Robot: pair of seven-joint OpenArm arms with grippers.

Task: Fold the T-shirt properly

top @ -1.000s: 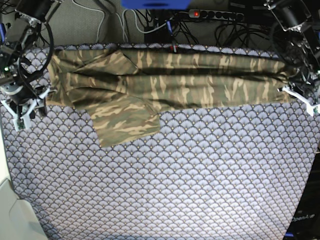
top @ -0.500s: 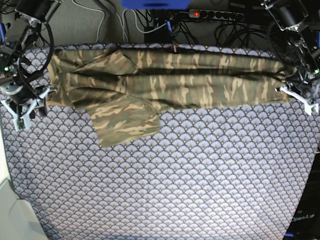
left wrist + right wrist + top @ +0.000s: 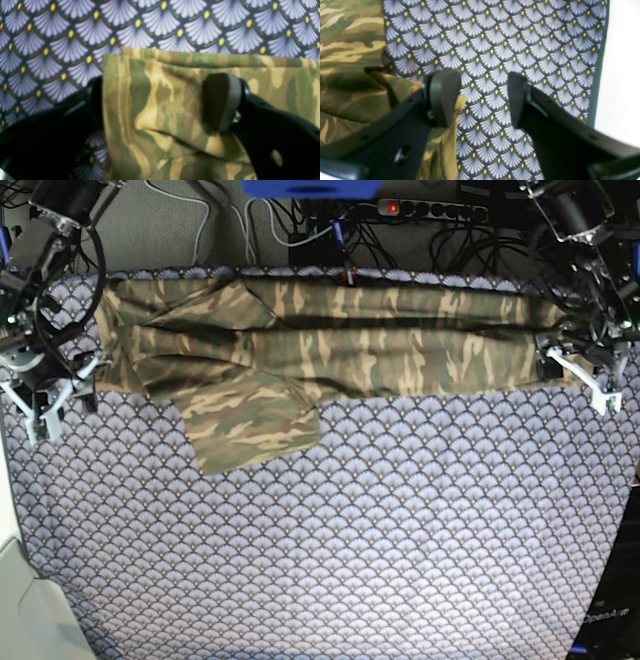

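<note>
Straddling the T-shirt (image 3: 175,120) hem, left gripper (image 3: 160,105) jaws spread; right gripper (image 3: 480,100) spread too; both should lift clear without snagging

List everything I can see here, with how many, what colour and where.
T-shirt: one, camouflage of olive, tan and brown, folded into a long band across the far part of the table, one sleeve sticking out toward the near side.
Tablecloth: one, purple with a scale pattern and yellow dots, covering the table.
Power strip: one, dark with a red lit switch, behind the table among black and white cables.
Left gripper: one, black and white, at the shirt's end on the base view's right, jaws open astride the fabric edge.
Right gripper: one, black and white, beside the shirt's other end, jaws open.
</note>
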